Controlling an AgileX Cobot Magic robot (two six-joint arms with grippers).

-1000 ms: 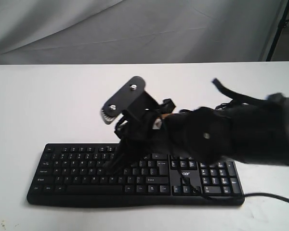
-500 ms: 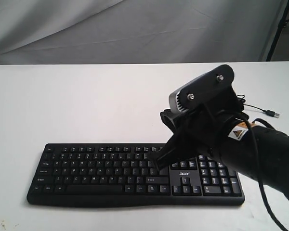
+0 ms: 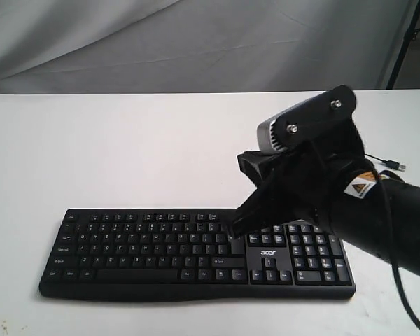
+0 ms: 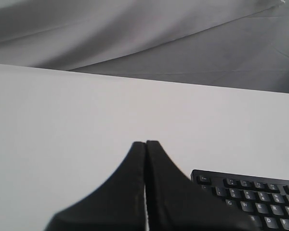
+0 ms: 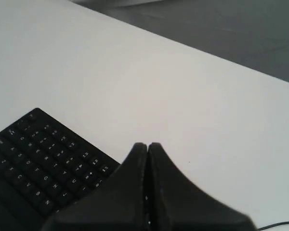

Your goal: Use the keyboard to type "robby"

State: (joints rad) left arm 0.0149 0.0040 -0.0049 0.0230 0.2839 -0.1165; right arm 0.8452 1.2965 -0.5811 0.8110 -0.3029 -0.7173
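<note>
The black keyboard point(image 3: 140, 252) with white legends and an "acer" logo lies along the near edge of the white table. My right gripper point(image 3: 236, 227) is shut with nothing in it, its tip hovering over the right end of the main key block, near the upper rows. In the right wrist view that gripper point(image 5: 147, 145) points past the keyboard point(image 5: 33, 159) toward bare table. My left gripper point(image 4: 145, 143) is shut and empty, with the keyboard's corner point(image 4: 245, 197) beside it. The left arm does not show in the exterior view.
A thin black cable with a USB plug point(image 3: 395, 166) lies on the white table point(image 3: 126, 147) behind my right arm. A grey cloth backdrop point(image 3: 196, 42) hangs behind the table. A dark stand leg point(image 3: 406, 42) is at the far right.
My right arm has drawn back to the right and lifted, its tip going from the middle keys to above the right end of the main block. The keyboard has not moved.
</note>
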